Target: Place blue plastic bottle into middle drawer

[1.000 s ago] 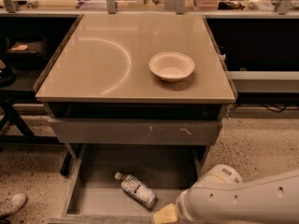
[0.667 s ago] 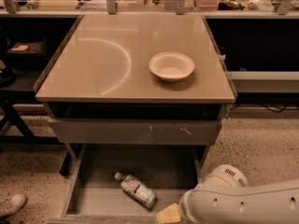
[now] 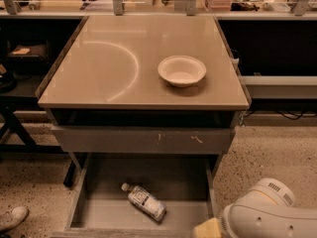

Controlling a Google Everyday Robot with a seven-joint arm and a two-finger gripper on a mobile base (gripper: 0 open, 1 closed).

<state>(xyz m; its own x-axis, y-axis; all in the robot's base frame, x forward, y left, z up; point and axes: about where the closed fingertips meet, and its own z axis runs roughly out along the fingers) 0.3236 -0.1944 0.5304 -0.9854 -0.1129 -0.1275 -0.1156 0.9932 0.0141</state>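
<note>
Arm [image 3: 270,214] shifted right, gripper [image 3: 207,229] perhaps at bottom edge, state unclear, bottle [image 3: 144,202] in middle drawer [image 3: 184,181]

The middle drawer [image 3: 101,209] is plain grey, floor and walls alike; inside it the blue plastic bottle [image 3: 144,203] is clear, pale bluish, with white cap and dark-printed white label; above the drawer, the drawer front [image 3: 124,140] is grey with pale scratches, the tabletop [image 3: 99,78] glossy beige with a pale arc, the bowl [image 3: 182,71] white; at the drawer's front right corner the gripper [image 3: 207,229] shows tan, the arm [image 3: 267,217] white.
</note>
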